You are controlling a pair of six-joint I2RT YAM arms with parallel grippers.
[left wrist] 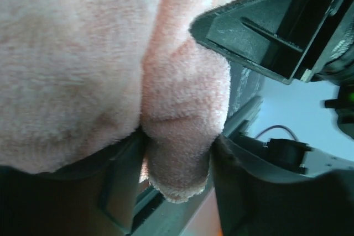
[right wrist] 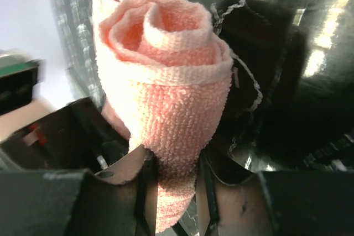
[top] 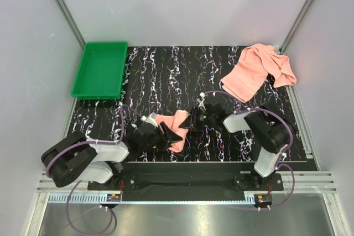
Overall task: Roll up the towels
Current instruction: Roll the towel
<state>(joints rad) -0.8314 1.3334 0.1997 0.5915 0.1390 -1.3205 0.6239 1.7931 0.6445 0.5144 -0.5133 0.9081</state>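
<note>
While right end effector (right wrist: 174, 187) pinches rolled towel (right wrist: 166, 64), other towel (top: 257, 73) crumpled.

Mounted high behind the near edge, the overhead camera looks down and forward over the whole table (top: 166, 75), from left wall to right wall. The left wrist camera sits pressed against the rolled towel (left wrist: 72, 64), which fills most of its view. The right wrist camera faces the same roll end-on at close range. All three views share it, near the middle.
</note>
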